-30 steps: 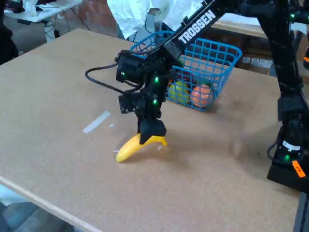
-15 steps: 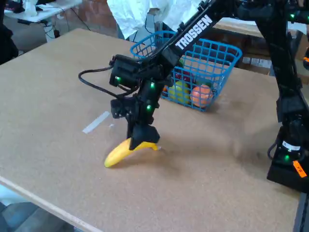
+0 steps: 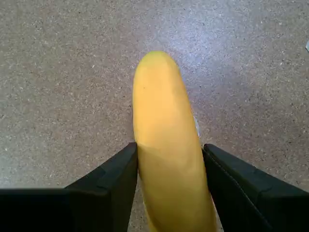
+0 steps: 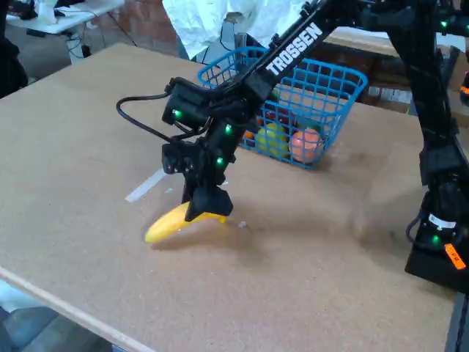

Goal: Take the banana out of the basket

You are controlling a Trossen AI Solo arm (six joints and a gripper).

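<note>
Banana [image 3: 166, 159] sits between the black fingers [image 3: 116, 179] of the gripper [image 4: 204, 210], jaws narrow, pinching approx. mid-body. Free tip low over the table [image 4: 330, 257], touching or not: can't tell. Basket [image 4: 333, 92] w/ round fruits is behind, a little right, well apart. Judged light, stiff, smooth skin, may slip; mid-body grip looks best.

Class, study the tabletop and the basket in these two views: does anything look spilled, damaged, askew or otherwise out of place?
Nothing stands out. The banana lies outside the blue wire basket, held between the pincer's black fingers low over the table. The basket stands upright with round fruit inside. Only a pale strip and a few small white scraps lie loose on the board.
</note>
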